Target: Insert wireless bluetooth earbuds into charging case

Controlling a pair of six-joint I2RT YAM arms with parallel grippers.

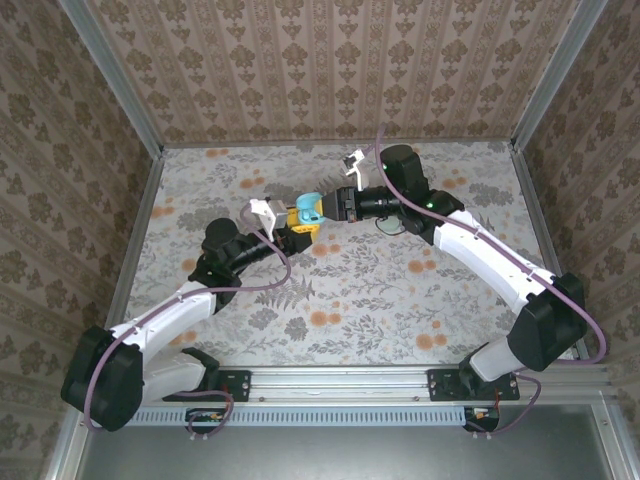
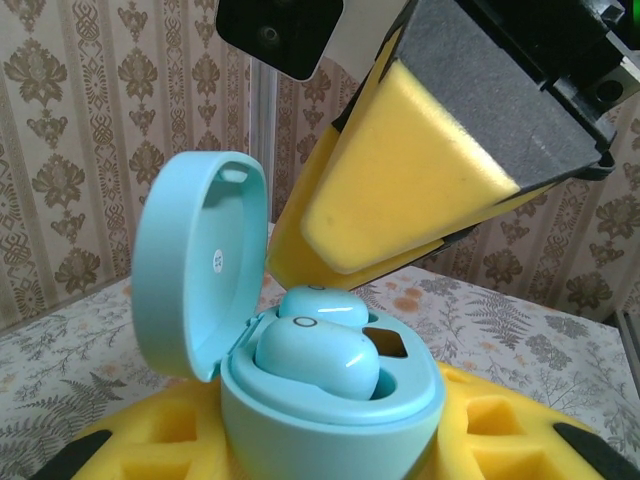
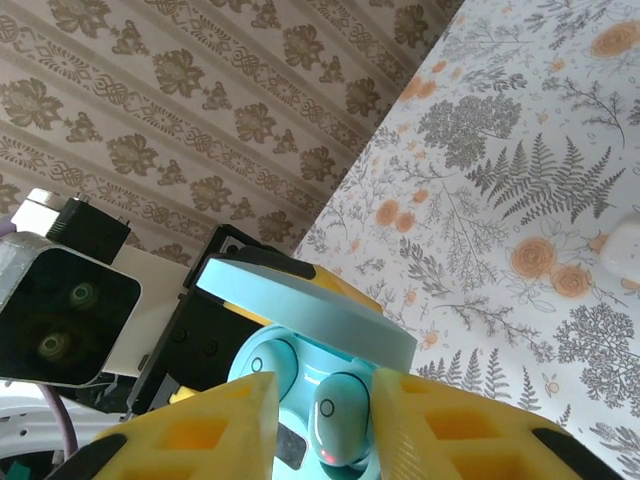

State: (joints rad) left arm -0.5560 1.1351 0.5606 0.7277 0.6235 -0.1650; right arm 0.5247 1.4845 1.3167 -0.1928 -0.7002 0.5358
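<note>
Earbuds (image 2: 318,358) in open case (image 2: 330,422) | left gripper (image 1: 297,228) grips case | right gripper (image 3: 325,392) angled over, parted

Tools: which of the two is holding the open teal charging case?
The left tool: the charging case sits clamped between its yellow fingers. The right tool stands open above the earbuds, gripping nothing.

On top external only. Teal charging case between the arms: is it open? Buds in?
Observer: Yes, the lid is hinged up off the charging case.
Operator: Buds?
Observer: Two teal earbuds sit side by side in its wells.
Operator: Right jaws on a bud?
Observer: No. The right gripper has its jaws apart just over the earbuds, with nothing visibly pinched.
</note>
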